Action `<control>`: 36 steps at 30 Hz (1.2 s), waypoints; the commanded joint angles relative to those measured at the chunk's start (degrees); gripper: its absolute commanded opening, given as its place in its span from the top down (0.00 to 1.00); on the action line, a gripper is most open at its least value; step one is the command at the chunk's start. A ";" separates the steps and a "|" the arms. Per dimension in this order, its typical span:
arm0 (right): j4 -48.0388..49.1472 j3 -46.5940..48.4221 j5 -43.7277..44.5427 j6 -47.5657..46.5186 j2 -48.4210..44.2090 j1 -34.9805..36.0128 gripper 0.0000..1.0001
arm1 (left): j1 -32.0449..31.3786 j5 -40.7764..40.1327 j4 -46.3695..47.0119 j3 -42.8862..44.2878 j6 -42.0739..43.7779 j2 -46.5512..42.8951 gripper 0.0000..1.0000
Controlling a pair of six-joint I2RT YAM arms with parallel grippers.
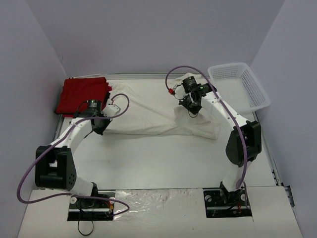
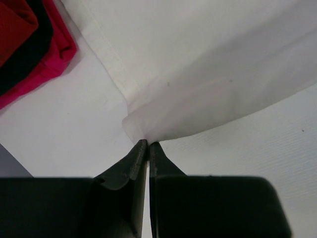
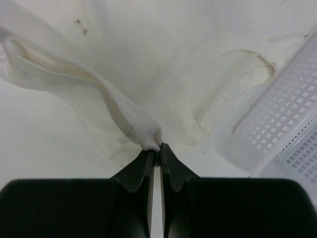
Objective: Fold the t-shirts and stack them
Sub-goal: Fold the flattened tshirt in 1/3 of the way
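left tool pinching cream-white t-shirt edge | right tool pinching its bunched fold | red t-shirts ahead-left of left tool

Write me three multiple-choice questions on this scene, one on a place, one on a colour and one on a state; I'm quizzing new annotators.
1. Where on the table do the red t-shirts lie?
A. far-left corner
B. near-right corner
C. dead centre

2. What colour is the spread t-shirt between the arms?
A. blue
B. black
C. cream-white

3. The left gripper is:
A. wide open in the air
B. shut on the spread t-shirt's edge
C. shut on red cloth

Answers:
1 A, since the top view shows the red pile at the far left.
2 C, since every view shows pale cream cloth.
3 B, since the left wrist view shows the fingertips together on the cloth's corner.
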 commanded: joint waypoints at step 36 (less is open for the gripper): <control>5.83 29.37 8.51 0.62 29.14 -3.16 0.86 | -0.28 -10.55 11.85 17.78 -0.85 23.10 0.98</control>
